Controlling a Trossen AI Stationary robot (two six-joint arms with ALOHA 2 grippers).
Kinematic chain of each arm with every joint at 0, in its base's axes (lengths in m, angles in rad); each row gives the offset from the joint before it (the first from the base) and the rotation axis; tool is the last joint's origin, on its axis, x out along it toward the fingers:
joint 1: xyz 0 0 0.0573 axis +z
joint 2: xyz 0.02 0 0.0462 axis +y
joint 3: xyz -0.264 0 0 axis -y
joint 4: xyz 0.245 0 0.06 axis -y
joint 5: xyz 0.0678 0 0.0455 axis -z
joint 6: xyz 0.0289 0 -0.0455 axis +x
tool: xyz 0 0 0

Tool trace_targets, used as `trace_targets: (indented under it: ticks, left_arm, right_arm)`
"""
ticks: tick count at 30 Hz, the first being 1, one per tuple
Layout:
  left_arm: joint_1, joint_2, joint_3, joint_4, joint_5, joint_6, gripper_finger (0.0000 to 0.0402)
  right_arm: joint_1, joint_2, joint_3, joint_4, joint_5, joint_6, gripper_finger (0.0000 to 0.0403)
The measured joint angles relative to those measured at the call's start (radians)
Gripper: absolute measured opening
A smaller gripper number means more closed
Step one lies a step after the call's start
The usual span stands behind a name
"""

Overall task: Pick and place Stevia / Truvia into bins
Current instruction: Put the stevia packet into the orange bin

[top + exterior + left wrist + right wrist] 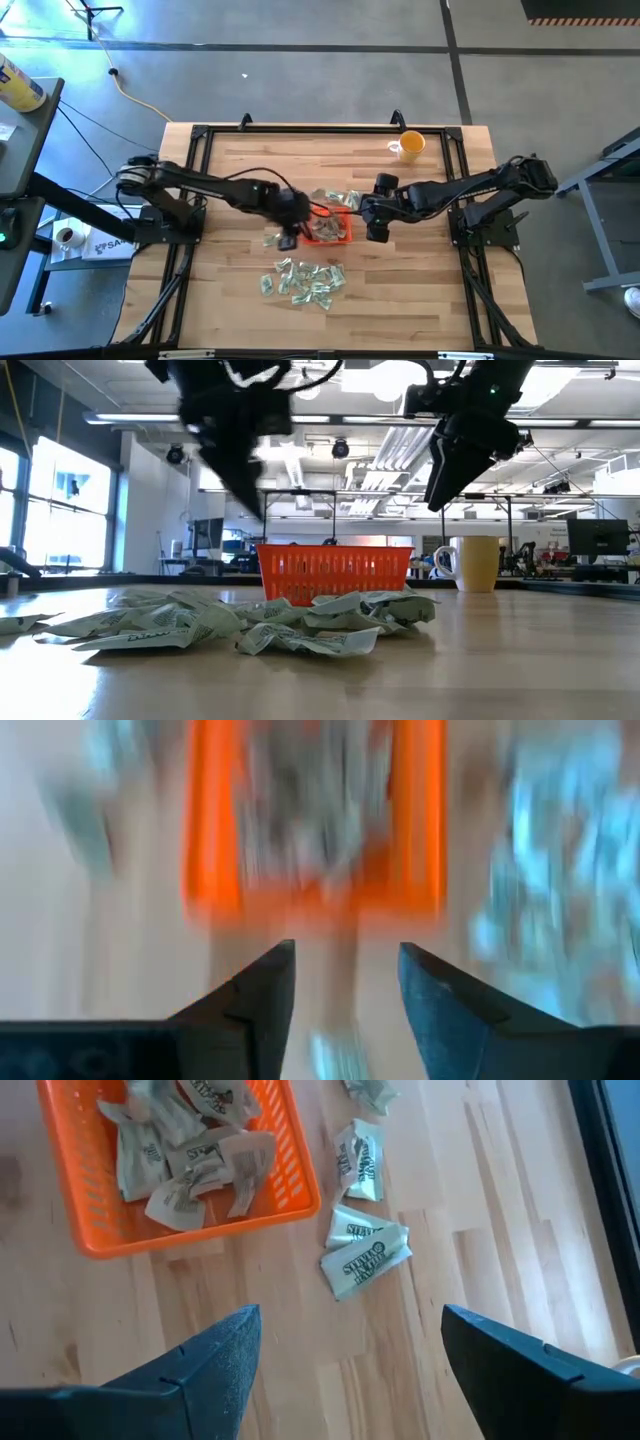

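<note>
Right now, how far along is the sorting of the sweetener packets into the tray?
Partly done. The shallow orange plastic tray already holds several green-and-white paper sweetener packets. Nothing is in hand: the left gripper is open beside the tray, and the right gripper is open and empty. A heap of packets and a few strays remain on the table.

Wooden table: light planked top. On it lie an orange tray at centre (packets inside), a heap of sweetener packets near the front, more packets behind the tray, and a yellow cup.
</note>
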Motion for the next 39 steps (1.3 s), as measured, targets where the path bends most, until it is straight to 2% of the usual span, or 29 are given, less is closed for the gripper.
trace_targets:
  ticks: [2, 4, 6, 8, 10, 13, 18, 24, 34, 39]
  left_arm:
    - [-0.033, -0.037, -0.003, -0.132, 0.025, -0.034, 0.0219]
    - [-0.094, -0.084, -0.021, -0.196, 0.028, -0.039, 0.022]
    - [-0.158, -0.125, -0.054, -0.197, -0.001, -0.063, 0.0215]
    - [-0.201, -0.146, -0.095, -0.157, -0.071, -0.127, 0.0209]
    - [-0.197, -0.149, -0.145, -0.136, -0.102, -0.202, 0.0204]
    - [-0.158, -0.142, -0.237, -0.02, -0.109, -0.269, 0.0203]
    - [-0.111, -0.123, -0.358, 0.132, -0.027, -0.273, 0.0215]
    - [-0.112, -0.105, -0.417, 0.172, -0.024, -0.271, 0.0219]
    - [-0.098, -0.066, -0.427, 0.285, -0.041, -0.25, 0.0126]
    - [-0.058, -0.037, -0.426, 0.299, -0.033, -0.214, 0.0062]
  right_arm:
    - [0.001, 0.0, 0.0, 0.009, -0.01, 0.0, 0.03]
    - [0.001, 0.003, 0.0, 0.027, -0.028, -0.004, 0.03]
    - [0.001, 0.004, 0.0, 0.048, -0.039, -0.021, 0.03]
    - [0.001, 0.004, 0.0, 0.075, -0.038, -0.026, 0.03]
    - [0.001, 0.004, 0.001, 0.099, -0.033, -0.022, 0.03]
    - [0.001, 0.004, 0.001, 0.12, -0.031, -0.018, 0.03]
    - [0.001, 0.004, 0.001, 0.11, -0.041, 0.007, 0.03]
    - [0.001, 0.004, 0.001, 0.102, -0.059, 0.021, 0.03]
    - [0.0, 0.004, 0.001, 0.101, -0.035, 0.0, 0.03]
    - [-0.003, 0.004, 0.001, 0.1, -0.025, -0.001, 0.03]
